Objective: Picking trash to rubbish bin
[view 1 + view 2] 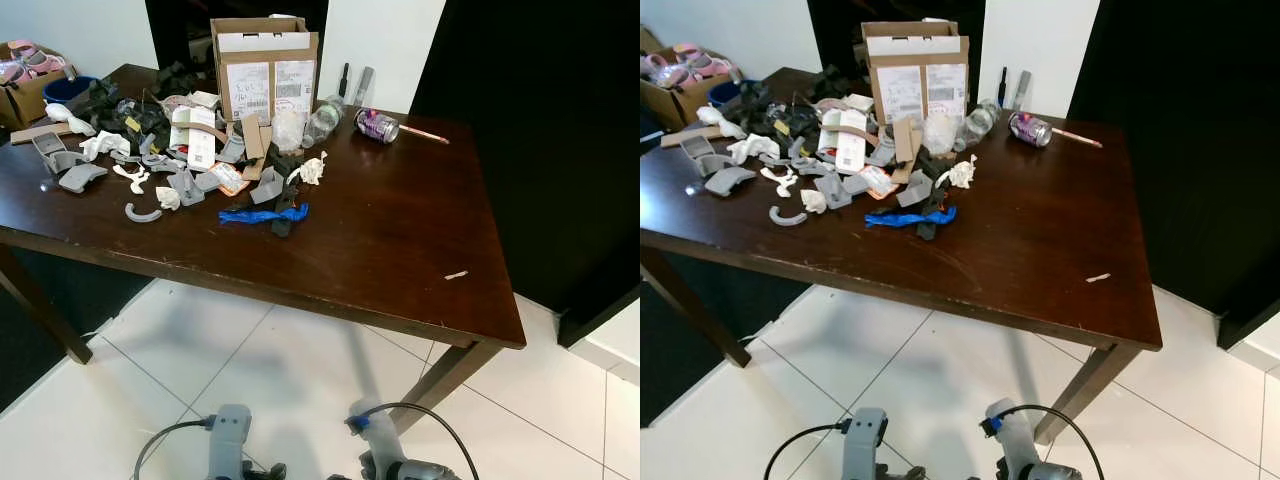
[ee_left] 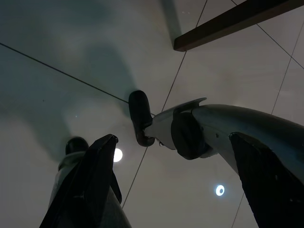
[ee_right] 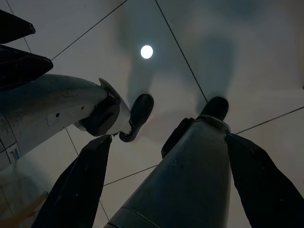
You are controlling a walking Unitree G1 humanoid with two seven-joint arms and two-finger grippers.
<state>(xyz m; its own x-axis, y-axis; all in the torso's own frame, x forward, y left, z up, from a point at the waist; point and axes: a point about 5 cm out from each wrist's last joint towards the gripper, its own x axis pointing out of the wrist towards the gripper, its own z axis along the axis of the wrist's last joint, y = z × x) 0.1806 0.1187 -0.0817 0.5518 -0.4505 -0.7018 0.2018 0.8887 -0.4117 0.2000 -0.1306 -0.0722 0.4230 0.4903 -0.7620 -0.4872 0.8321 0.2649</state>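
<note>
A dark wooden table (image 1: pixel 400 240) carries a heap of trash on its left and back. In the heap lie a blue wrapper (image 1: pixel 262 212), crumpled white paper (image 1: pixel 312 170), grey plastic pieces (image 1: pixel 82 177), torn cardboard and black scraps. A clear plastic bottle (image 1: pixel 322 120) and a purple can (image 1: pixel 377 125) lie near an open cardboard box (image 1: pixel 265 68). Both arms hang low, well below the table's front edge. My left gripper (image 2: pixel 173 137) is open over the floor tiles with nothing in it. My right gripper (image 3: pixel 168 138) is open too, holding nothing.
A small pale scrap (image 1: pixel 456 274) lies alone near the table's front right. A carton with pink items (image 1: pixel 25 80) and a blue bowl (image 1: pixel 68 88) stand at the far left. White floor tiles (image 1: pixel 250 370) spread before the table. A table leg (image 1: pixel 445 370) slants down at the right.
</note>
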